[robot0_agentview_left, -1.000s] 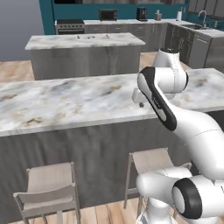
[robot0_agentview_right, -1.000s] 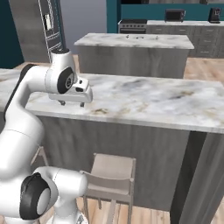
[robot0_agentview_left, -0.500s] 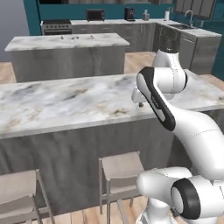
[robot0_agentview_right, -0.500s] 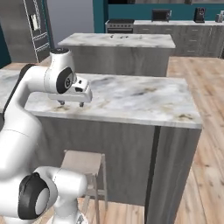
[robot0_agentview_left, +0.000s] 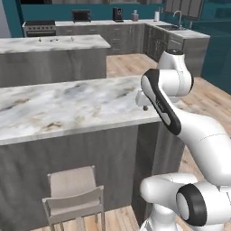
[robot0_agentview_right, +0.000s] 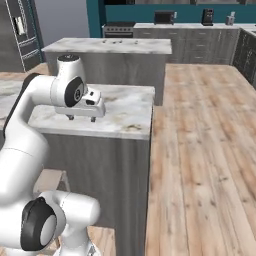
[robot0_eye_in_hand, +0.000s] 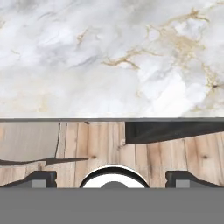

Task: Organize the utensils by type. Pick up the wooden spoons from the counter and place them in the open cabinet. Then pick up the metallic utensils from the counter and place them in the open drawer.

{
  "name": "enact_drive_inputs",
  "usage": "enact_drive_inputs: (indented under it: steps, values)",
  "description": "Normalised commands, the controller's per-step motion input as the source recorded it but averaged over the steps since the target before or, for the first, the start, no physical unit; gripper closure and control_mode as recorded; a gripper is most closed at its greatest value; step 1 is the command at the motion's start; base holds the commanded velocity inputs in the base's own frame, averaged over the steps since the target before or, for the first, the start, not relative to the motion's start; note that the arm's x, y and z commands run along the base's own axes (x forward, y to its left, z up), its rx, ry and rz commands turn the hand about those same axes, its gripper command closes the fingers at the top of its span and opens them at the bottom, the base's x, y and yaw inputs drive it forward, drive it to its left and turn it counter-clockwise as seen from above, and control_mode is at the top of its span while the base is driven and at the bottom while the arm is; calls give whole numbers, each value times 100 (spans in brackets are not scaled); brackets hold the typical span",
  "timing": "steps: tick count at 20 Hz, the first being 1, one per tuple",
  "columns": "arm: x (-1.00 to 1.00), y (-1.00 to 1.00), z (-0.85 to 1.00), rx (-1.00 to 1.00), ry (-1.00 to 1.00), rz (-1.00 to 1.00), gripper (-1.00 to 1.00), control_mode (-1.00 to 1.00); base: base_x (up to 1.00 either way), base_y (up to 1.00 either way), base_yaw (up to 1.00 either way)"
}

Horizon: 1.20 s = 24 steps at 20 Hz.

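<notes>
My gripper point(robot0_agentview_right: 82, 119) hangs open with nothing between its fingers, just above the near edge of the counter point(robot0_agentview_right: 127, 107), close to that slab's right end. From the left base view the gripper point(robot0_agentview_left: 145, 107) sits over the same corner of the counter point(robot0_agentview_left: 67, 106). Looking along the hand, the gripper point(robot0_eye_in_hand: 113, 177) has its two tips spread wide, with bare marble counter point(robot0_eye_in_hand: 109, 57) beyond them and wooden floor below the edge. The wooden spoons, the metallic utensils, the open cabinet and the open drawer are out of view.
A second marble island point(robot0_agentview_left: 49, 43) stands behind, with tiny dark specks on it too small to identify. A grey stool point(robot0_agentview_left: 74, 191) is tucked under the near counter. Open wooden floor point(robot0_agentview_right: 200, 150) lies to the right. A fridge point(robot0_agentview_right: 20, 30) stands far left.
The whole picture has slid leftward because the base drove to the right along the counter. The counter's right end has come into view. The gripper stays open.
</notes>
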Motion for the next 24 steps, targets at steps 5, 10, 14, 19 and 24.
enact_drive_inputs:
  steps: [5, 10, 14, 19, 24]
  values:
    - [0, 0, 0, 0, 0, 0, -100, 100, 2, -100, -2]
    - [0, 0, 0, 0, 0, 0, -100, 100, 5, -100, 0]
    - [0, 0, 0, 0, 0, 0, -100, 100, 16, -100, 0]
    - [0, 0, 0, 0, 0, 0, -100, 100, 25, -93, 0]
    - [0, 0, 0, 0, 0, 0, -100, 100, 66, -64, 0]
